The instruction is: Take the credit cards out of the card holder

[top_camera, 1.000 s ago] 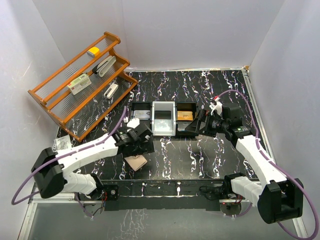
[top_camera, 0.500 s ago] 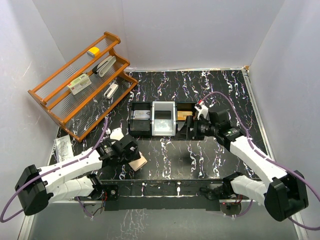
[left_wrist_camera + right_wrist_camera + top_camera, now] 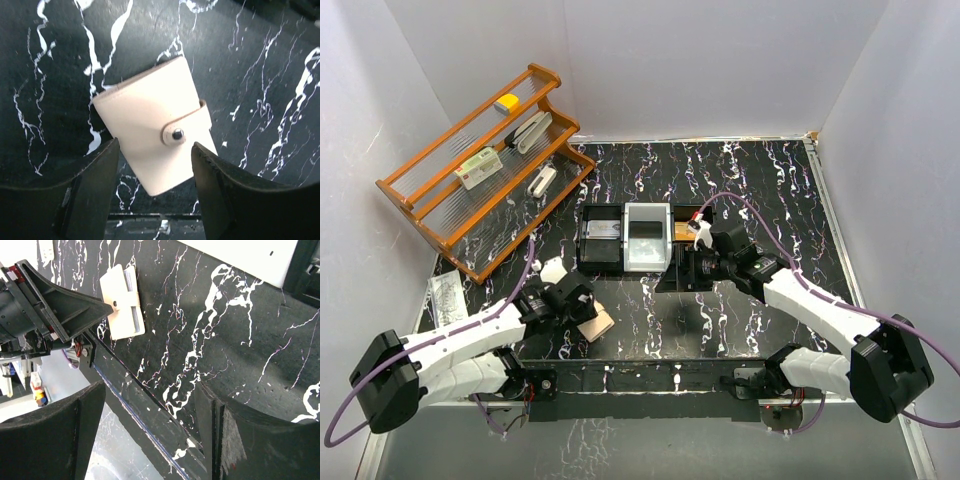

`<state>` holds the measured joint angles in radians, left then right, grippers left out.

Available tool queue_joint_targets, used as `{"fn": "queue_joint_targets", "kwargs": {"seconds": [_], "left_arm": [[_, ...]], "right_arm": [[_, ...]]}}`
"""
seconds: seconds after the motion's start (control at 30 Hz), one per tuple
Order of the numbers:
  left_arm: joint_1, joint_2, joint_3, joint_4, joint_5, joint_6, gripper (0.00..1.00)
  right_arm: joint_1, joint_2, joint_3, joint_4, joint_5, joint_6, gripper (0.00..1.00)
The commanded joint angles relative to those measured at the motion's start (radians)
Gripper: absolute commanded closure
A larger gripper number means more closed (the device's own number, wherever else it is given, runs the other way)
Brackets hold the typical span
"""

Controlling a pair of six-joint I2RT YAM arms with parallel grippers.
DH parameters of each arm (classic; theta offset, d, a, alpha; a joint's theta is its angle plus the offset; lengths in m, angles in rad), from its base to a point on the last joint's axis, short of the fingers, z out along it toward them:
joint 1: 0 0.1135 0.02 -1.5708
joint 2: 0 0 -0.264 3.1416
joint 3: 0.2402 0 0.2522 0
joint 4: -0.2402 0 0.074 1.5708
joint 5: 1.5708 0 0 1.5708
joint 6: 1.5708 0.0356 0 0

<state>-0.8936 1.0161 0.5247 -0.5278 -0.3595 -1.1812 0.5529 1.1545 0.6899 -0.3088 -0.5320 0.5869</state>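
Beige leather, the card holder (image 3: 150, 125) lies snapped shut near the front left of the table (image 3: 740, 180). It sits askew just beyond the parted jaws of the left gripper (image 3: 155, 146), which are not around it. The right gripper (image 3: 150, 390), jaws apart and empty, hangs well off toward the middle, so the left arm is nearer; the credit cards (image 3: 131, 276) show only as thin edges at the holder's side.

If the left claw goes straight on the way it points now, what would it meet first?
Probably the card holder, lying snapped shut on the table ahead of the left claw; how far is unclear.
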Motion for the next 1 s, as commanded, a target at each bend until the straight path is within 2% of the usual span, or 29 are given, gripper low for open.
{"fn": "queue_joint_targets", "kwargs": {"seconds": [0.0,0.17,0.3,0.43,0.57,0.67,0.73,0.83,0.9,0.97], "left_arm": [[0.066,-0.001,0.010,0.041,-0.015,0.066,0.43],[0.154,-0.014,-0.019,0.088,0.083,0.117,0.46],[0.173,-0.012,-0.029,0.082,0.115,0.129,0.51],[0.176,-0.012,-0.030,-0.018,0.126,0.057,0.54],[0.176,-0.085,-0.040,-0.124,0.122,-0.007,0.39],[0.177,-0.129,-0.034,-0.156,0.145,-0.022,0.38],[0.177,-0.133,-0.084,-0.093,0.172,-0.028,0.35],[0.180,-0.068,-0.179,0.148,0.205,0.003,0.35],[0.186,0.012,-0.141,0.181,0.194,0.014,0.44],[0.186,0.086,-0.085,0.195,0.172,0.060,0.52]], "right_arm": [[0.010,-0.007,0.026,0.065,0.020,0.028,0.31],[0.015,0.016,0.052,0.025,0.045,0.066,0.31],[0.018,0.037,0.070,0.004,0.074,0.099,0.33],[0.020,0.074,0.107,-0.021,0.089,0.129,0.34],[0.027,0.129,0.165,-0.066,0.091,0.136,0.35],[0.031,0.154,0.207,-0.099,0.089,0.134,0.36],[0.038,0.158,0.220,-0.107,0.084,0.130,0.36],[0.067,0.139,0.199,-0.086,0.105,0.117,0.37],[0.084,0.127,0.179,-0.085,0.094,0.136,0.39],[0.116,0.106,0.158,-0.069,0.091,0.159,0.47]]}}
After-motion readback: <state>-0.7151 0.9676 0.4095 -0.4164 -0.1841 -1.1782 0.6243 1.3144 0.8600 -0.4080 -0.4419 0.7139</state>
